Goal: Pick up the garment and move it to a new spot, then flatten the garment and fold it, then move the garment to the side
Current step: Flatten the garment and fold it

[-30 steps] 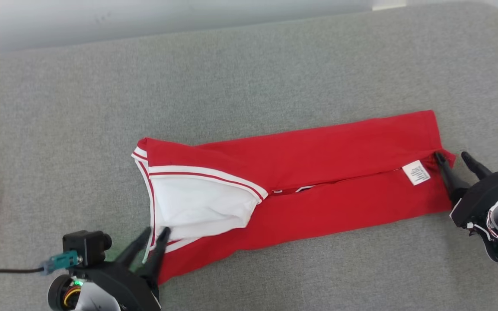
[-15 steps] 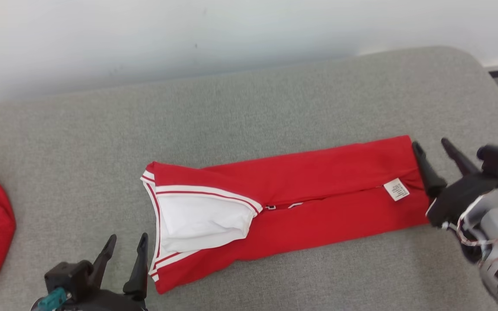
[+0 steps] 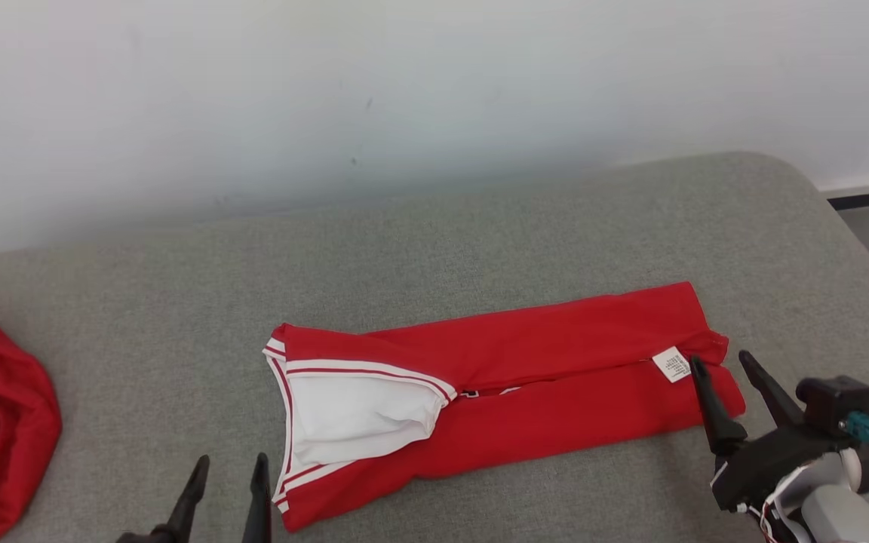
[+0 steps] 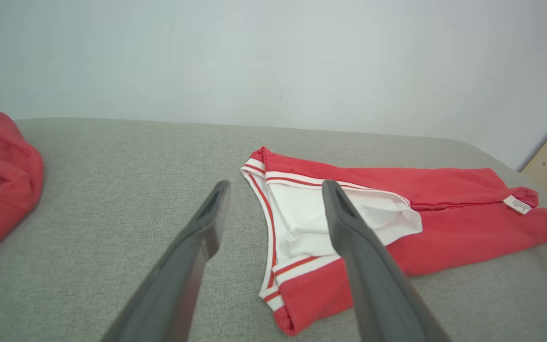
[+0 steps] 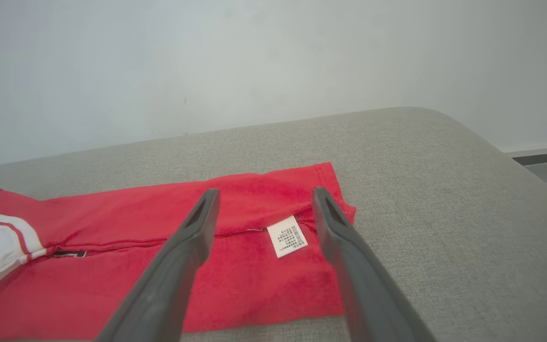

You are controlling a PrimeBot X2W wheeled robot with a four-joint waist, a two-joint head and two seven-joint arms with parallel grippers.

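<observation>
Grey cushion under a white wall, and my garment lies folded long across mid-frame. Left gripper, lower left, and right gripper, lower right, both hang wide apart, empty. If I pinch only the top layer, the fold probably springs open when dragged.

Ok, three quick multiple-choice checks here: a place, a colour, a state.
1. Where on the garment is the label? A the white end; B the end by the right tool; C the middle.
2. The garment's main colour? A red; B blue; C green.
3. The left tool is: A shut on the garment; B shut, empty; C open, holding nothing.
Answers: 1 B, the label lies beside the right tool. 2 A, it is plainly red. 3 C, its jaws stand apart beside the garment.
</observation>
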